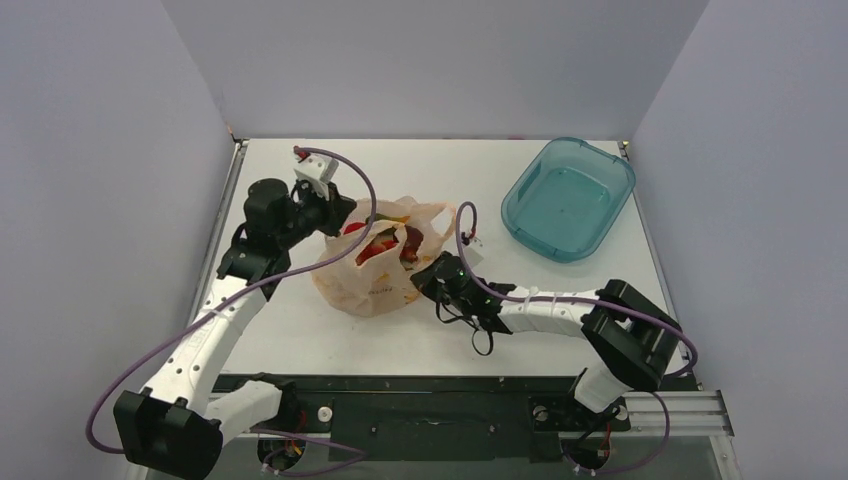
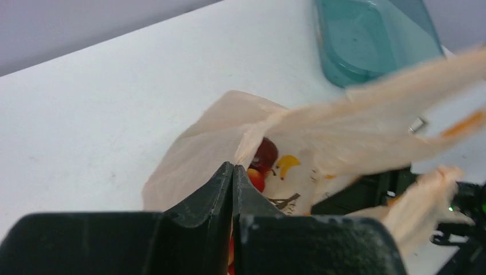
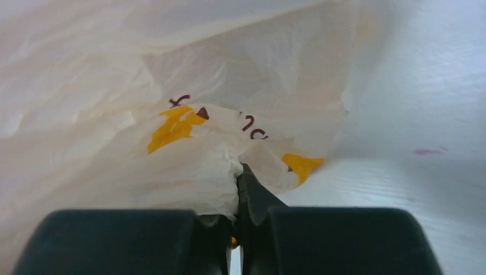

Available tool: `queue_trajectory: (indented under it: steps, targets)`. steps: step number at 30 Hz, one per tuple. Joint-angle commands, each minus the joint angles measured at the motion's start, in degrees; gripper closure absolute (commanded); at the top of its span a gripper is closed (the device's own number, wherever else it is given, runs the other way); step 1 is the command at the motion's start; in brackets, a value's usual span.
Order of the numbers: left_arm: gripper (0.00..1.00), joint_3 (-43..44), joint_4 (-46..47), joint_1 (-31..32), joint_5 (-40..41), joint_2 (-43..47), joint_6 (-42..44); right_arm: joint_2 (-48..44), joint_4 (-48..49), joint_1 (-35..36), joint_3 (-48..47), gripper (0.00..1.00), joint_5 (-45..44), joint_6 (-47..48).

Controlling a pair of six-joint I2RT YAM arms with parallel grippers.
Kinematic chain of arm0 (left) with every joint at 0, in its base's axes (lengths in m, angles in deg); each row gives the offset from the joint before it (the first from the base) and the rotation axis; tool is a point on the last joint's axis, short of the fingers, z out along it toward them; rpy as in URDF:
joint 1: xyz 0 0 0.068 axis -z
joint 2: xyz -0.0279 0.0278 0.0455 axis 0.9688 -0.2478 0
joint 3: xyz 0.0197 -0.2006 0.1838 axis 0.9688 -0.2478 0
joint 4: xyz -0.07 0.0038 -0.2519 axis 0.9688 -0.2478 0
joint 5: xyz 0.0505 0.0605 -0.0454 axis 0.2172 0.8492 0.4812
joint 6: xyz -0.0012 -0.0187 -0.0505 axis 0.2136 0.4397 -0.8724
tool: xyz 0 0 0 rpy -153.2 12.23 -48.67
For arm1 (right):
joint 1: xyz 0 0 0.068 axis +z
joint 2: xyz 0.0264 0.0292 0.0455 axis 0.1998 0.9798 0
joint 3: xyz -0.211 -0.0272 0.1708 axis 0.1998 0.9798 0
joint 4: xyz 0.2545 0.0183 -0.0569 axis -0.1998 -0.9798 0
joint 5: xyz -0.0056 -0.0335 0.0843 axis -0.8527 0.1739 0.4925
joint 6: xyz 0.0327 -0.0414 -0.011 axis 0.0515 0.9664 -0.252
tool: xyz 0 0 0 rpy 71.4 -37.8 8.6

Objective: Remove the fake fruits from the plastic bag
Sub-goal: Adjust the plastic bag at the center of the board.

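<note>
Pale-orange crinkly film sits in the middle of the white counter (image 1: 330,345). This is the plastic bag (image 1: 365,280), slumped with its mouth turned upward. The fake fruits (image 1: 383,247) lie inside it, red and dark maroon with a touch of yellow. A teal tub (image 1: 568,198) stands well apart, to the right and further back.

The left tool (image 2: 234,171) is fully closed, its tips pinching the bag's rim on the far left side. The right tool (image 3: 240,182) is also closed, clamped on a bunched fold of printed film low on the bag's right side, close to the counter.

Several things could go wrong from here:
- The film is thin, so pulling the two arms apart too hard could tear it or make it slip out of a pinch.
- Lifting the low right fold could tip the bag, and the round fruits would probably roll across the counter.
- With both tools holding film, neither is free to reach in. Letting go on either side could let the mouth sag shut over the fruits.
</note>
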Motion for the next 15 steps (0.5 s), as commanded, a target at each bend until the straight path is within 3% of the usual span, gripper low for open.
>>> queue_trajectory:
  steps: [1, 6, 9, 15]
  targets:
    - [1.0, -1.0, 4.2, -1.7, 19.3, 4.0, -1.2, -1.9, 4.3, 0.7, 6.6, 1.0, -0.1, 8.1]
    - [1.0, -2.2, 5.5, -4.0, 21.4, 5.9, -2.2, -7.5, 7.3, 0.2, 15.5, 1.0, -0.7, 20.0]
    - [1.0, -1.8, 6.0, -4.4, 14.3, 5.1, -2.2, -9.1, 4.7, 0.2, 14.0, 1.0, 0.7, 27.0]
    - [1.0, -1.7, 7.0, -3.5, 5.2, 3.9, -2.1, -16.6, -0.3, 0.3, 11.4, 0.62, 5.0, 36.6]
